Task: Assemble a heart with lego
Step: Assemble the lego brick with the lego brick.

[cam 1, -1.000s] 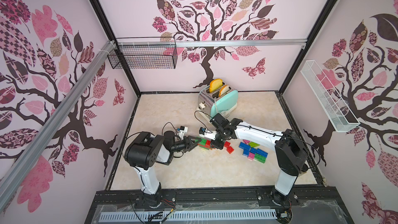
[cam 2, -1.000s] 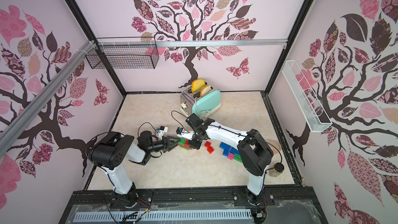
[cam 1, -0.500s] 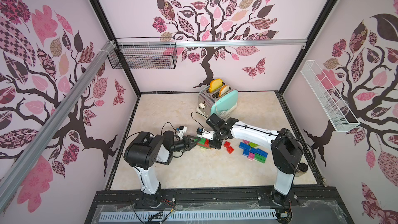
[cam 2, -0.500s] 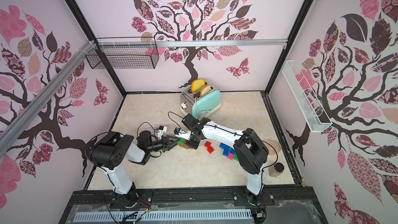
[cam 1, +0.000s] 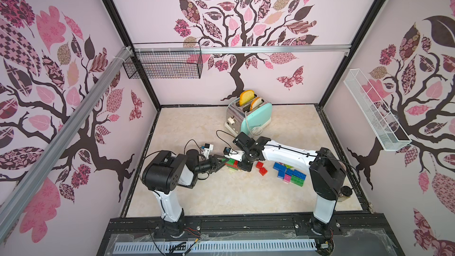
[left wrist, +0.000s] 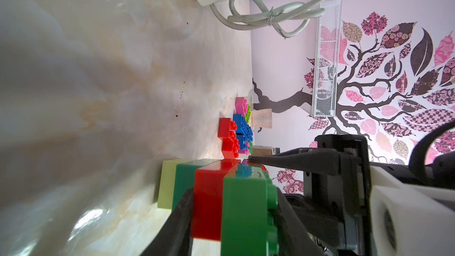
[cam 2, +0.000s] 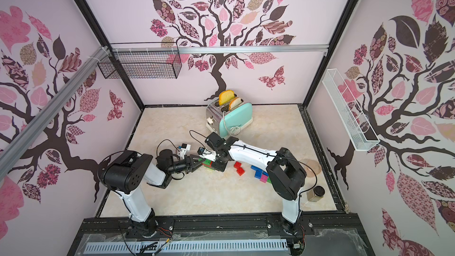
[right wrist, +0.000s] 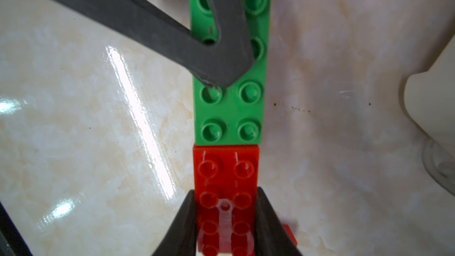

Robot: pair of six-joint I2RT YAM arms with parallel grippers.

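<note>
Lego stack [cam 1: 232,164] pinned between both grippers on the bench [cam 1: 221,200].
Left gripper [left wrist: 231,193] is clenched on the stack, one finger [right wrist: 221,45] lying over the green brick [right wrist: 229,119]. Right gripper [right wrist: 226,193] grasps the red brick [right wrist: 226,166], which butts end-to-end against the green one. Loose bricks [cam 1: 290,174] lie nearby; the toaster [cam 1: 256,116] stands behind.

There are two robot arms [cam 1: 170,176], one toaster [cam 1: 258,116] holding two toast slices [cam 1: 246,96], two wall baskets [cam 1: 162,67], one dark-lidded jar [cam 2: 316,193], one joined brick stack [cam 1: 230,162], two loose red bricks [cam 1: 260,165], and one pile of blue, pink and green bricks [cam 1: 280,167] too crowded to count.
</note>
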